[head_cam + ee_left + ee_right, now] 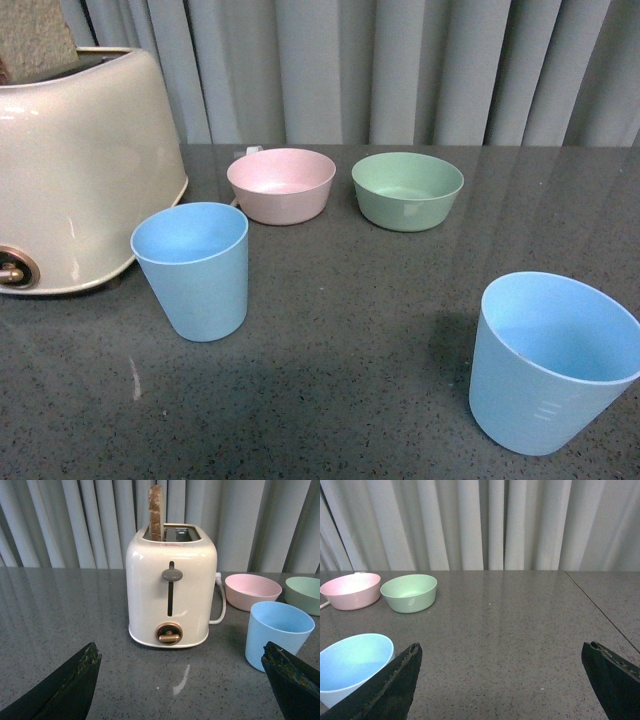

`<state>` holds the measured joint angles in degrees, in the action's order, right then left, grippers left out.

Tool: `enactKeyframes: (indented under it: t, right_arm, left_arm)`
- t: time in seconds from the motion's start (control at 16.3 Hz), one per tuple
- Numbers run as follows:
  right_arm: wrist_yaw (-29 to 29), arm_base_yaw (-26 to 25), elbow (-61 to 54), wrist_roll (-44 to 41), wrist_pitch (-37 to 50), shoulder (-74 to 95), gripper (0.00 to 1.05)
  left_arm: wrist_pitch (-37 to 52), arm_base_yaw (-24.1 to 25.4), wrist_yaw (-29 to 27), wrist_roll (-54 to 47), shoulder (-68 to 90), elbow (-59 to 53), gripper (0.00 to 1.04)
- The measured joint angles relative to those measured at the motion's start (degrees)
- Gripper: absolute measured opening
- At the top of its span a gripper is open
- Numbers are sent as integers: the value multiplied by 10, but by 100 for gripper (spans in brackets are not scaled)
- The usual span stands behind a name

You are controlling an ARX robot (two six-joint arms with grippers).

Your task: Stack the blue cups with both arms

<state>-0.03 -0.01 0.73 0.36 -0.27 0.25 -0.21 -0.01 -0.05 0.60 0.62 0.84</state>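
grasping seems not yet begun: left gripper [180,652] and right gripper [500,650] gape empty, left blue cup [192,268] stands beside the toaster [70,170], right blue cup [550,365] well apart on the counter [350,310]; each likely needs gripping first.

The left gripper [180,649] has two matte black fingers [70,690], wedge-shaped and narrowing to blunt tips. The finger nearer to the green bowl [304,594] has a rough, worn inner edge with small brownish specks. The right gripper [501,647] looks the same: black wedges with frayed, speckled edges.
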Motion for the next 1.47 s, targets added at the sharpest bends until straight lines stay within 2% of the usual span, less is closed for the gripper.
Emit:
enactKeyframes:
  t: [1.17, 1.23, 1.29, 1.47]
  right_arm:
    - [0, 0, 0, 0, 0, 0, 98]
    - [0, 0, 0, 0, 0, 0, 98]
    - [0, 0, 0, 0, 0, 0, 98]
    - [0, 0, 0, 0, 0, 0, 98]
  left_arm:
    - [-4, 0, 1, 0, 0, 0, 98]
    - [-57, 6, 18, 5, 12, 14, 98]
    - [-74, 9, 24, 5, 34, 22, 98]
    - [-61, 16, 44, 4, 56, 55, 98]
